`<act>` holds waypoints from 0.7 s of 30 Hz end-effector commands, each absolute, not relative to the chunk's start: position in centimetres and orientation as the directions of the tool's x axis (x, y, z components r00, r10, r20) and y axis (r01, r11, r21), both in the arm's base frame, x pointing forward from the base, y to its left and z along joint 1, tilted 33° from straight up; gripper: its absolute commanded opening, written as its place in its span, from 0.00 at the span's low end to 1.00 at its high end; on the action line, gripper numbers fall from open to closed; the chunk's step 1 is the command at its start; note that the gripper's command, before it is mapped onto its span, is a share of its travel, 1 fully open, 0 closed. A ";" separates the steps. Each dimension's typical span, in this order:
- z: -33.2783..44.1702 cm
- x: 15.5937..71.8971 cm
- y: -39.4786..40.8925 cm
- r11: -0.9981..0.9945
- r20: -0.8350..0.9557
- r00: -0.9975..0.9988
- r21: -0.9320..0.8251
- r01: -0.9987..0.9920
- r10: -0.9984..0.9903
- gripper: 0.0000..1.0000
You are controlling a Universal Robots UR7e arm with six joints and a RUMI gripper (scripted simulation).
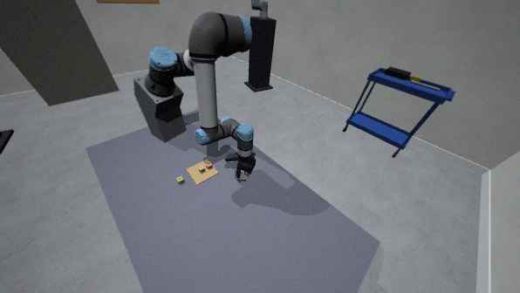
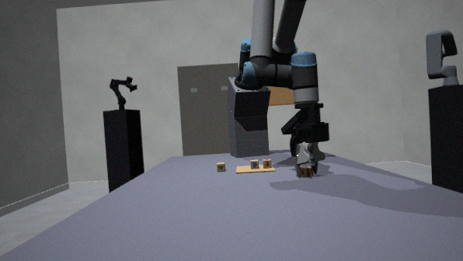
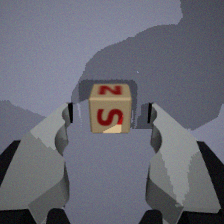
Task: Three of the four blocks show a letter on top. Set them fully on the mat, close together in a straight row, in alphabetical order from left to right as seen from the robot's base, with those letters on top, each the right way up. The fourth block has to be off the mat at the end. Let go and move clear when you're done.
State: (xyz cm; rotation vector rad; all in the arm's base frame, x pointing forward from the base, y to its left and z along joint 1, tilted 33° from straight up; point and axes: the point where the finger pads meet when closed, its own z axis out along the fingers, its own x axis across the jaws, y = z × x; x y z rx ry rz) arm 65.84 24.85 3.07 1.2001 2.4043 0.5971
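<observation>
A wooden block with red letters (image 3: 111, 107) sits on the purple table cover, to the right of the tan mat (image 2: 255, 169). My gripper (image 3: 110, 104) is low over it, open, with one finger on each side and a gap on both sides. In the exterior view the gripper (image 2: 307, 165) hides most of this block (image 2: 306, 171). Two blocks stand on the mat, one with a blue mark (image 2: 254, 164) and one with a red mark (image 2: 266, 163). A block with a green mark (image 2: 221, 167) lies off the mat to its left. The top view shows the mat (image 1: 202, 173) and the gripper (image 1: 242, 175).
The robot's base pedestal (image 2: 248, 120) stands behind the mat. A black pedestal with a small arm (image 2: 122, 145) is at the left and another black pedestal (image 2: 444, 136) at the right. A blue cart (image 1: 399, 109) stands far off on the floor.
</observation>
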 end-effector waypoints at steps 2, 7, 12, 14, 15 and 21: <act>3.0 65.9 25.0 0.544 -0.149 -0.560 0.530 0.650 0.815 0.40; 3.0 65.9 25.0 0.544 -0.149 -0.560 0.530 0.650 0.815 0.40; 3.0 65.9 25.0 0.544 -0.149 -0.560 0.530 0.650 0.815 0.28; 3.0 65.9 25.0 0.544 -0.149 -0.560 0.530 0.650 0.815 0.28; 3.0 65.9 25.0 0.544 -0.149 -0.560 0.530 0.650 0.815 0.28; 3.0 65.9 25.0 0.544 -0.149 -0.560 0.530 0.650 0.815 0.28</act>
